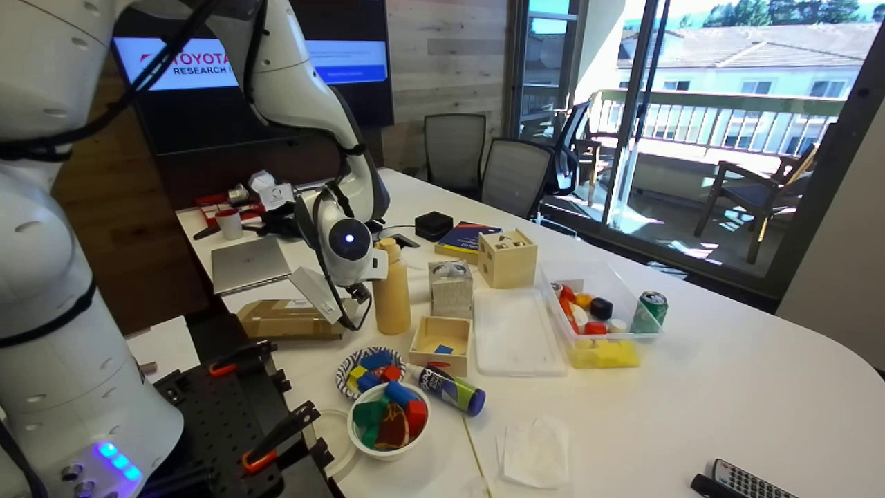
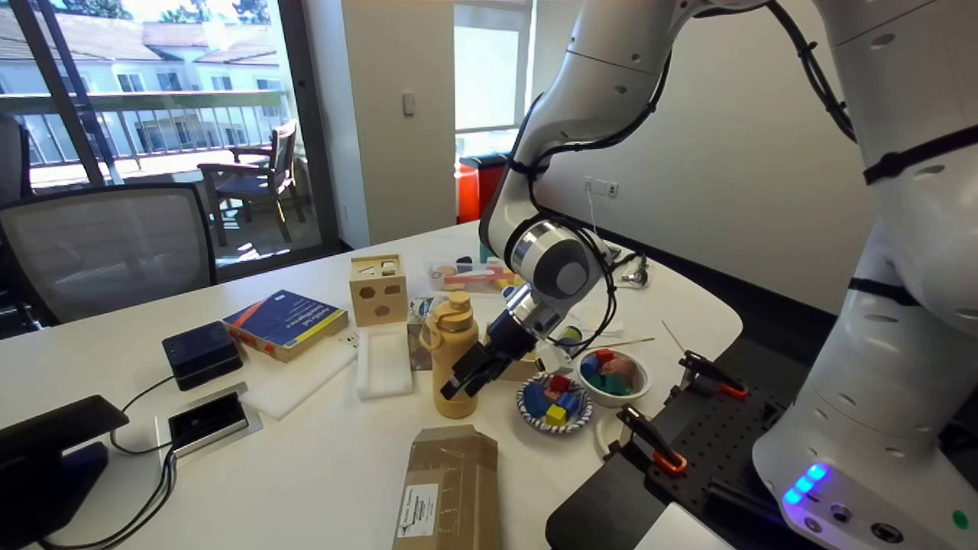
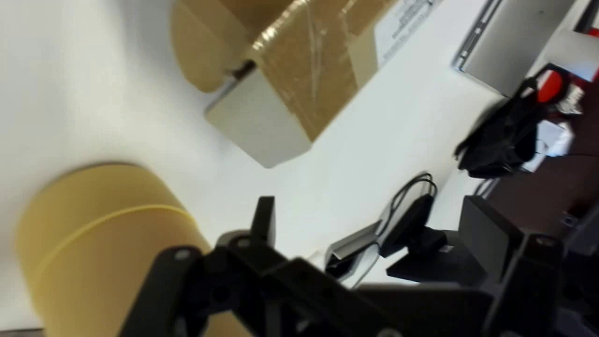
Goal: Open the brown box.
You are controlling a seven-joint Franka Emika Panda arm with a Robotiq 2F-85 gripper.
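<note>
The brown cardboard box (image 2: pixel 458 489) lies on the tabletop (image 2: pixel 328 473), flaps (image 3: pixel 259 121) jutting from the end nearest an upright tan water bottle (image 1: pixel 392 294). The pincer (image 3: pixel 372 217), spread, hangs close beside that bottle. A patterned bowl (image 1: pixel 344 373) of blocks (image 2: pixel 556 415) and a closed laptop (image 1: pixel 249 265) sit nearby.

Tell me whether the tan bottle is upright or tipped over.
Upright: in both exterior views the tan bottle stands on end, with its cap uppermost.

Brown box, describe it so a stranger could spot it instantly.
On the white table, find the tall tan bottle. The brown box lies flat near it, on the side toward the silver laptop. Brown cardboard and a white label set it apart from both.
</note>
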